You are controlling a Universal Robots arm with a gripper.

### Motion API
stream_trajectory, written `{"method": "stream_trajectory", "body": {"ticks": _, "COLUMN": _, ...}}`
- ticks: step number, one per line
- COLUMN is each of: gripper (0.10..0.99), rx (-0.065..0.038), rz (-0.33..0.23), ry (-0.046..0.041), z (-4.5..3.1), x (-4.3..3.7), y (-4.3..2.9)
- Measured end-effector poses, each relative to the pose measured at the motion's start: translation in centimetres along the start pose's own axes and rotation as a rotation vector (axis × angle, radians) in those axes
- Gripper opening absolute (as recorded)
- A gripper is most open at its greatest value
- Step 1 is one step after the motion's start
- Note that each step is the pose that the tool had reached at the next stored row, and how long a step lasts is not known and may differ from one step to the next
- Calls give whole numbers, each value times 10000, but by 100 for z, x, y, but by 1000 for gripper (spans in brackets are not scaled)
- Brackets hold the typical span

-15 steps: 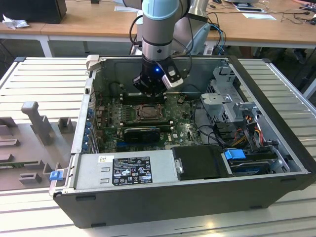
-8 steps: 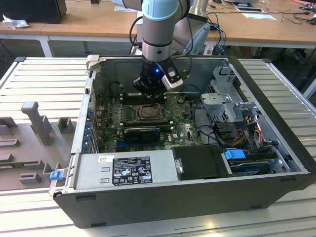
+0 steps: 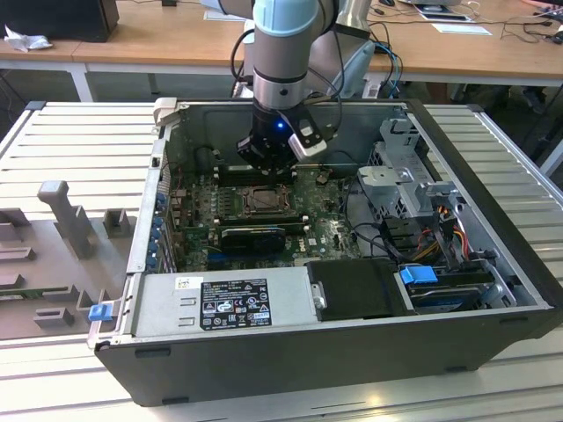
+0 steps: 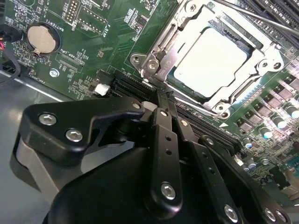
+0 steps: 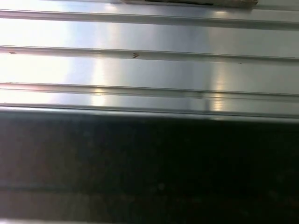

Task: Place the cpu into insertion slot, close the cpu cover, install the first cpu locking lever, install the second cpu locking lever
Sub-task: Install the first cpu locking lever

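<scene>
I am working inside an open computer case [image 3: 352,360] that lies on its side on the ribbed aluminium bench [image 3: 79,149]. The grey power supply [image 3: 224,299] sits along the case wall nearest the exterior camera. Past it the green motherboard [image 3: 325,233] covers the floor of the case, and my arm [image 3: 283,53] comes down over it.

The insertion slot [image 3: 245,203] is near the middle of the board, just beneath me. In the second wrist view the cpu [image 4: 210,63] already lies flat in it, pale and square. The cpu cover [image 4: 161,60] is down over the chip, which shows through the frame's big cut-out. I judge the first two steps done.

The levers are harder to read. A thin metal rod [image 4: 254,17] crosses beyond the far side of the socket. It looks to me like a locking lever not yet tucked under its catch, but I cannot be sure. I also cannot tell whether the lever on my side is latched, because my own linkage hides that edge. My guess is that the lever work is what is left.

My fingers [image 4: 161,99] are pressed together, and I see nothing pinched between them. Their tips rest at the near corner of the cover frame, touching it or just beside it, I cannot tell which.
</scene>
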State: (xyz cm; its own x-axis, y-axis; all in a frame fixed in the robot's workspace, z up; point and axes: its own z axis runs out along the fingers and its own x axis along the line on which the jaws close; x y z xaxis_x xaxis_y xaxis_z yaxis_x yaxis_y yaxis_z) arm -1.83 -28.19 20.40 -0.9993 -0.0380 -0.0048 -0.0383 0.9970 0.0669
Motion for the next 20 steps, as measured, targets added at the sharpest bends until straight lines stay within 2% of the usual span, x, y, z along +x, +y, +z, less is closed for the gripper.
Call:
{"method": "stream_trajectory", "body": {"ticks": 4, "gripper": 106, "rx": 59, "rz": 1, "ry": 19, "z": 0, "x": -6, "y": -1}}
{"method": "stream_trajectory", "body": {"ticks": 12, "gripper": 106, "rx": 110, "rz": 5, "ry": 67, "z": 7, "x": -10, "y": -6}}
{"method": "stream_trajectory", "body": {"ticks": 20, "gripper": 106, "rx": 123, "rz": 5, "ry": 73, "z": 25, "x": -12, "y": -10}}
